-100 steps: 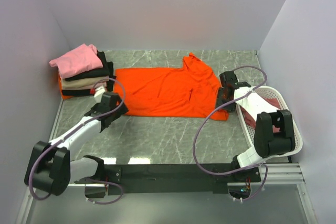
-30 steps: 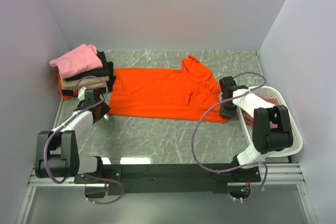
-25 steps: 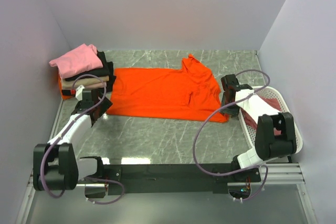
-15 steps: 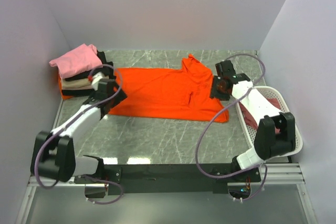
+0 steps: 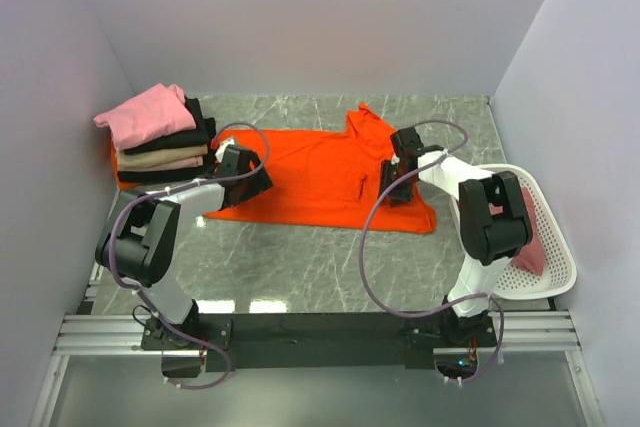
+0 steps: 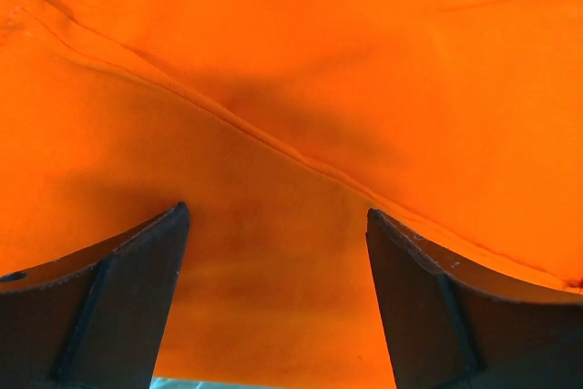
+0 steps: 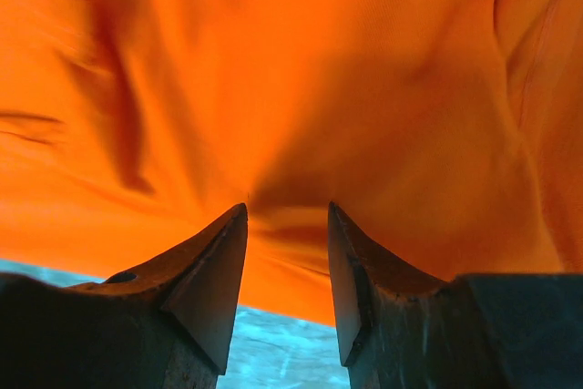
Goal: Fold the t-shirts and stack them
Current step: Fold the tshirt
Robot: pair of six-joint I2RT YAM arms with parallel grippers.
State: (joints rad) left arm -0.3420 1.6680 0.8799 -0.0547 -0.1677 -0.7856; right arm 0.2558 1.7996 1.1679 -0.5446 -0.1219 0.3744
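Note:
A large bright orange t-shirt (image 5: 310,172) lies spread flat on the marble table. My left gripper (image 5: 258,177) is over its left end, jaws wide open; in the left wrist view (image 6: 273,211) only orange cloth (image 6: 364,61) with a seam shows between them. My right gripper (image 5: 392,185) is on the shirt's right part near the front hem. In the right wrist view (image 7: 287,209) its jaws stand partly open, tips down on the orange cloth (image 7: 301,70), which puckers between them. A stack of folded shirts (image 5: 160,142), pink on top, stands at the back left.
A white lattice basket (image 5: 560,267) stands at the right edge with a dusty rose shirt (image 5: 530,237) in it. Side walls close in at left and right. Bare marble table (image 5: 320,257) runs in front of the orange shirt.
Both grippers have moved inward onto the orange shirt: the left from beside the stack rightward onto the shirt's left end, the right from the shirt's right edge leftward.

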